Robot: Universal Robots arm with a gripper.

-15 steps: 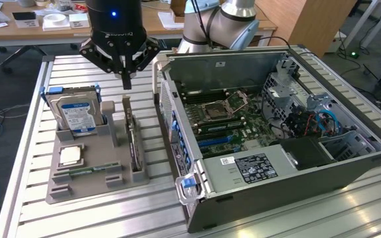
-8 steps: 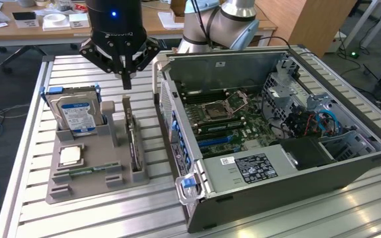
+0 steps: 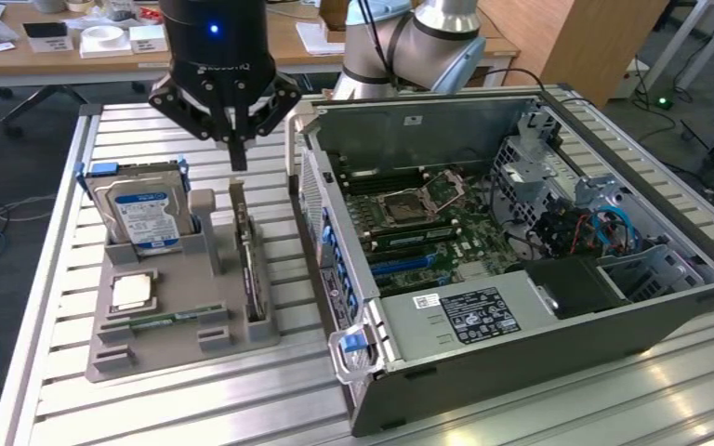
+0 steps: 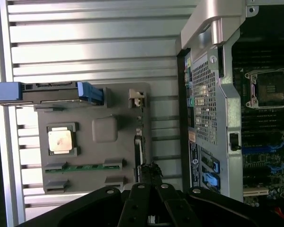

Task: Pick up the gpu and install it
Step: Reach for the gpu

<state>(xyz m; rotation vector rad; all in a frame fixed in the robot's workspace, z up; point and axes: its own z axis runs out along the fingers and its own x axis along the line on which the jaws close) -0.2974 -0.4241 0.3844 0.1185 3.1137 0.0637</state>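
Observation:
The gpu [image 3: 248, 265] stands on its long edge in a slot of the grey holder [image 3: 178, 348], a thin dark card with a metal bracket at its far end. In the wrist view the gpu [image 4: 139, 142] appears edge-on as a narrow dark strip. My gripper [image 3: 237, 160] hangs above the card's far end, fingers shut together and holding nothing. A clear gap separates the fingertips from the card. In the wrist view the gripper [image 4: 149, 182] points down over one end of the card.
The holder also carries a silver hard drive [image 3: 140, 216] with a blue label, a CPU [image 3: 131, 290] and a green memory stick [image 3: 165, 321]. The open computer case [image 3: 543, 307] lies to the exterior view's right, its motherboard [image 3: 413, 223] exposed. Everything rests on a slatted metal table [image 3: 605, 400].

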